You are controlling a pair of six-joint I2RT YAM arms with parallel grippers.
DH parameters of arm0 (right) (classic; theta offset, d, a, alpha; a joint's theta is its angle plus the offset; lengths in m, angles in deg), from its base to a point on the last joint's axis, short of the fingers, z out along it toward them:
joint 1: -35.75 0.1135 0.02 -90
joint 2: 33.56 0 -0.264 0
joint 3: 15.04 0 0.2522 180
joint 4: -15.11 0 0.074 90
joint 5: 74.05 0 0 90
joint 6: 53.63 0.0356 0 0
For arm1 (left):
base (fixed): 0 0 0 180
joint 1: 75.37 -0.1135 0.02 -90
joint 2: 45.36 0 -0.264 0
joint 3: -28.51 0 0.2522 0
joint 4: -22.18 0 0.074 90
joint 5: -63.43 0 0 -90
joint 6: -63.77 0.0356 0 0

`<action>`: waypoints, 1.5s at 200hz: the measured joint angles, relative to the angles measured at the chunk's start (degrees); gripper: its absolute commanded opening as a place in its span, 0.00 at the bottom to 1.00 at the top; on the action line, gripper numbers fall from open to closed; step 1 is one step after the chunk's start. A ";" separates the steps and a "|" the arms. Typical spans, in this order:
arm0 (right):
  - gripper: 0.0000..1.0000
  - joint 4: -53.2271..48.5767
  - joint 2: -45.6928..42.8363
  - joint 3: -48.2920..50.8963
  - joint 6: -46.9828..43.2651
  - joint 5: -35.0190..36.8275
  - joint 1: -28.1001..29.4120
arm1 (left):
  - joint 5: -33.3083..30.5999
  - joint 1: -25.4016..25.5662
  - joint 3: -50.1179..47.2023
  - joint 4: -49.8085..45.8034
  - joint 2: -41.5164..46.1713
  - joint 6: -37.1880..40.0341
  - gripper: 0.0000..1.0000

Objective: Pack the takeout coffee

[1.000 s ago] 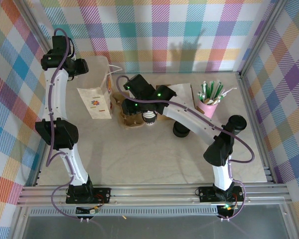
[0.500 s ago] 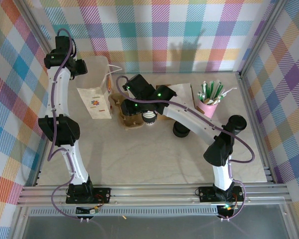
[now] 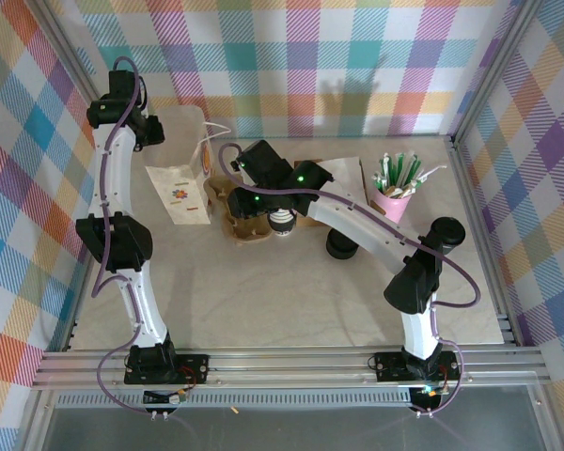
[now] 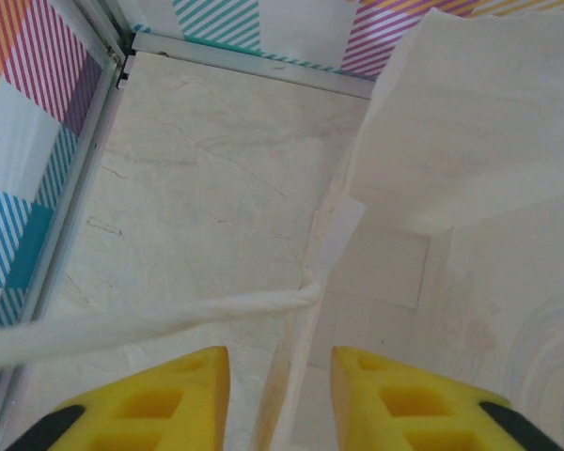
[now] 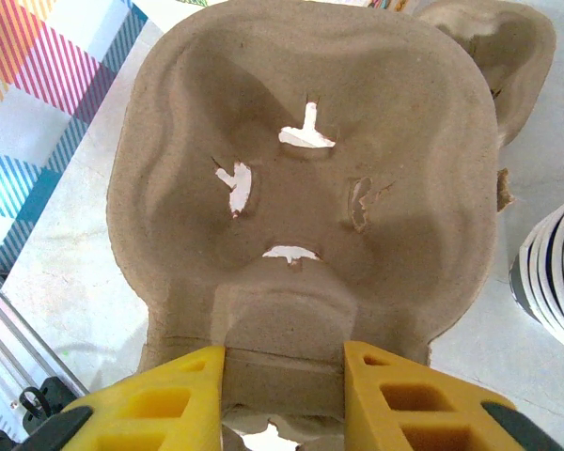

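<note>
Plaid walls box in the pale table (image 3: 263, 310). At its far left corner the left fingers (image 4: 183, 390) stand spread astride the white paper bag's (image 3: 180, 193) rim. The right fingers (image 5: 179, 385) pinch the cardboard cup carrier (image 5: 310, 169). The takeout coffee (image 3: 340, 246), apparently the black-lidded shape, sits mid-table, half under the right arm.

You have bright, even light from overhead; the top view is sharp, with only a faint shadow on the back wall (image 3: 357, 99) behind the straw cup (image 3: 392, 200). In your left wrist view the paper bag (image 4: 470, 113) is washed out, nearly white. The pulp cup carrier (image 5: 310, 188) shows softly shaded hollows. The yellow fingers (image 4: 160, 404) at both wrist views' bottom edges look slightly blurred.
</note>
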 measured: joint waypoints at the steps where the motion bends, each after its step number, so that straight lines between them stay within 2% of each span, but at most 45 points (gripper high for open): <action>1: 0.32 0.00 0.00 0.00 0.00 0.00 0.00 | 0.00 0.00 0.00 0.00 0.00 0.04 0.30; 17: 0.31 0.00 0.00 0.00 -0.02 0.00 -0.07 | 0.00 0.00 0.00 -0.07 0.00 0.02 0.22; 63: 0.32 -0.04 0.00 -0.02 -0.22 0.00 -0.13 | -0.02 0.00 0.33 -0.13 -0.46 0.02 0.13; 98: 0.31 -0.37 0.00 -0.46 -0.26 0.02 -0.37 | -0.04 0.00 0.33 -0.42 -0.52 -0.26 0.00; 169: 0.32 -2.19 -0.11 -3.37 -1.51 1.57 -0.44 | -0.02 0.00 -1.05 -1.77 0.66 -4.42 0.00; 203: 0.31 -3.54 -0.98 -3.48 -1.51 3.34 -0.48 | -0.79 0.00 -11.56 -2.21 8.94 -8.72 0.00; 252: 0.32 -4.94 -3.52 -3.48 -1.20 6.56 -0.59 | -2.12 0.00 -31.78 0.52 28.55 -14.38 0.00; 300: 0.31 -4.70 -8.00 -0.81 -0.02 8.22 -0.59 | -2.29 -0.02 -44.33 3.04 42.14 -17.22 0.00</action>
